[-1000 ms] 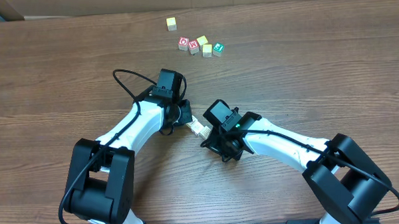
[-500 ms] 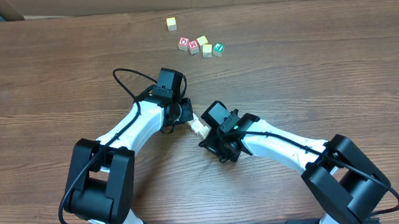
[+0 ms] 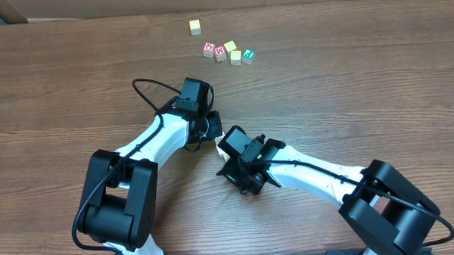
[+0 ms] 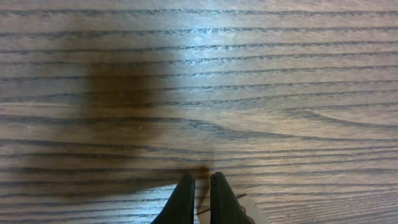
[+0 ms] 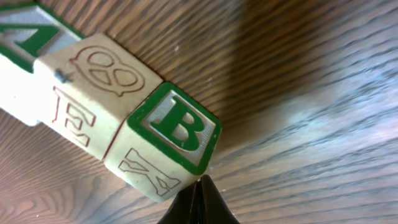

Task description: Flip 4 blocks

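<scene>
Right arm (image 3: pixel 312 174) shifted left, covering blocks (image 5: pixel 87 106) overhead; wrist view crops row.

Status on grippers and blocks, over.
Left gripper shut, empty. Right gripper shut, tip at green B block lower corner. Neighbour block tight against it. Nothing between tip and block.

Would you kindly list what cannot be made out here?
Overhead: the block row lies mostly under the left arm and right arm; count unclear.
Right wrist: the green-lettered block is cut by the top-left edge; letter unreadable.
Left wrist: a pale object beside the left end effector is cut by the bottom edge.
Overhead: the far green cube is too small to read.
</scene>
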Robot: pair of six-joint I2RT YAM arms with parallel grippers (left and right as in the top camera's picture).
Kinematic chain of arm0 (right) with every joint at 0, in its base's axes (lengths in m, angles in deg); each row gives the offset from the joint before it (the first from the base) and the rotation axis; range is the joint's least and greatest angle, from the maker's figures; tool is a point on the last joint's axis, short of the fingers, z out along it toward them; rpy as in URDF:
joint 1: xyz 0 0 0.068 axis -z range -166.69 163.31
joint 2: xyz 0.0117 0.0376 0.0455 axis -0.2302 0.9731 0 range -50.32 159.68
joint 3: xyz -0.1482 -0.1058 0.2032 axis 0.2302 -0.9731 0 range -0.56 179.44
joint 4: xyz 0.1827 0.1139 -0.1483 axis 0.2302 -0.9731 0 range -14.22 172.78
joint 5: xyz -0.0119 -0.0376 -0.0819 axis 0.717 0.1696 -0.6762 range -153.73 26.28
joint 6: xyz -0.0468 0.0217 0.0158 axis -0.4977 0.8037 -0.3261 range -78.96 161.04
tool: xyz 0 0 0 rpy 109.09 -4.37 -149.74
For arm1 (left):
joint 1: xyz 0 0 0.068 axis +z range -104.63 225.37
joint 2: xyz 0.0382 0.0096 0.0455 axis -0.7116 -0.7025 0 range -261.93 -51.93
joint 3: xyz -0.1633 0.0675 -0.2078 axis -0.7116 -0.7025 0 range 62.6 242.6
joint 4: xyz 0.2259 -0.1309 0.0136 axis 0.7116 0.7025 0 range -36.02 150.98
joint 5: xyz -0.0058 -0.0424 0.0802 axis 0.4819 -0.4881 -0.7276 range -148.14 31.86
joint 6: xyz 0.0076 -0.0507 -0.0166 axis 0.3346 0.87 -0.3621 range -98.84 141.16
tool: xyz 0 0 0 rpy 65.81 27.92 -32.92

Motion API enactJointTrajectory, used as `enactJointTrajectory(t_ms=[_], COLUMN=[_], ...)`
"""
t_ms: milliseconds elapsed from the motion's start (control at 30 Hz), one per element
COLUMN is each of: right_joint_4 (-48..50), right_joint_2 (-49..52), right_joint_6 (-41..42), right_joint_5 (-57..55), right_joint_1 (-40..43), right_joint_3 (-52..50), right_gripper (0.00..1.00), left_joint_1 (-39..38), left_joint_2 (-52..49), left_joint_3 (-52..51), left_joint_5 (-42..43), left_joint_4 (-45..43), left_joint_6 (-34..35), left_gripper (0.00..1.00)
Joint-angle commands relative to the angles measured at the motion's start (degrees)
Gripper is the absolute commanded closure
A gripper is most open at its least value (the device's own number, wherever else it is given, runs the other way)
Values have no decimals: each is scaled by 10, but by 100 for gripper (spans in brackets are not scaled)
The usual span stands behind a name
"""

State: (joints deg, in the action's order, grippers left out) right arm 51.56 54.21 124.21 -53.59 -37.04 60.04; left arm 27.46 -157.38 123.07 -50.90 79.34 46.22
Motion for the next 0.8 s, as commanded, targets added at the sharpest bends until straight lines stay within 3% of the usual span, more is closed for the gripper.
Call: enactJointTrajectory(t_ms=[0,767], right_joint_4=[26,55], right_joint_2=[3,3], right_joint_6=[14,25], right_joint_5=[-17,17], right_joint_1=[-4,-29], right_joint_3=[5,6], right_gripper=[96,96], left_joint_1=[-9,-4], left_joint_2=[-17,-17], left_joint_3=[-2,9], left_joint_5=[30,32], left_joint_4=[3,-7], left_joint_6=[-6,-6], left_gripper=[96,96])
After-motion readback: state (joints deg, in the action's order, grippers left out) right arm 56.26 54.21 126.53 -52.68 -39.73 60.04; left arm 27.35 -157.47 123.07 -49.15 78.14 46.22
